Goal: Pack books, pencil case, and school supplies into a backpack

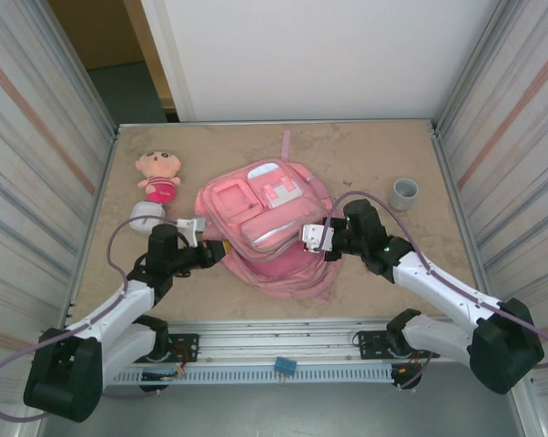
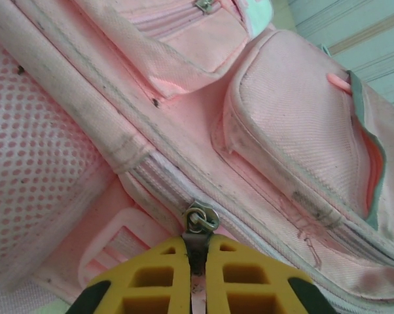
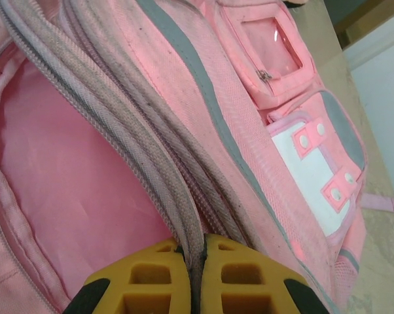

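**Backpack (image 1: 265, 218):** lies flat at mid-table with its front pockets up. Its near edge sits close to the near rim of the table (image 1: 374, 150), just ahead of the arm bases.

**Left gripper (image 1: 216, 251):** at the backpack's left edge. In the left wrist view its yellow fingers (image 2: 164, 278) are pressed together on a metal zip pull (image 2: 199, 220). The pull sits on the zip track beside the mesh side pocket (image 2: 33, 170).

**Right gripper (image 1: 318, 244):** at the backpack's right edge. In the right wrist view its fingers (image 3: 151, 278) pinch the zip-lined rim (image 3: 151, 163) of the main opening. The opening gapes beside that rim, with pink lining (image 3: 72, 176) exposed.

**Open room:** bare tabletop lies beyond the backpack and to its right.
- A doll (image 1: 158, 177) lies off the backpack's far-left corner, apart from it.
- A white round object (image 1: 145, 214) sits just beside the left arm.
- A grey cylinder (image 1: 404, 193) stands near the right wall, well apart from the backpack.
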Controlling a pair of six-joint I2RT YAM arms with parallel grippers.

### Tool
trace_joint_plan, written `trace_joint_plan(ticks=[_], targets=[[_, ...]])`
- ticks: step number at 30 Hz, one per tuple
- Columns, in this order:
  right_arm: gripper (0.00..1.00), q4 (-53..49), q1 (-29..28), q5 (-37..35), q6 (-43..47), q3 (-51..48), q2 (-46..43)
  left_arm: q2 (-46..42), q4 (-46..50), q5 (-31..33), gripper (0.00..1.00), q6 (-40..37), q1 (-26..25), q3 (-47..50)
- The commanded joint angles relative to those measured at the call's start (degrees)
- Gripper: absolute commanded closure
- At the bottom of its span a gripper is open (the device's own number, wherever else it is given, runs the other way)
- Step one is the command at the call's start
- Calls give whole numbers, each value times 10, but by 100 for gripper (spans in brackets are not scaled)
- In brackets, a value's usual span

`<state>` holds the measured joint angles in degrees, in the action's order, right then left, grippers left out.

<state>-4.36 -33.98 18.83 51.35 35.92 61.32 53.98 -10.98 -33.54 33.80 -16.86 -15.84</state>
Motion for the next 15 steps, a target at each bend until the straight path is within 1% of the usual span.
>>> trace_joint_plan(ticks=[1,5,9,15], targets=[[100,41,10,-40,-46,25,11,-23,6,-19,90,16,-19,10],[100,55,4,-48,-70,28,18,-30,8,-21,90,25,-47,8],[100,73,-8,-51,-69,21,30,-34,4,-18,90,39,-78,3],[100,90,-14,-53,-67,19,46,-28,3,-3,90,47,-152,-16]])
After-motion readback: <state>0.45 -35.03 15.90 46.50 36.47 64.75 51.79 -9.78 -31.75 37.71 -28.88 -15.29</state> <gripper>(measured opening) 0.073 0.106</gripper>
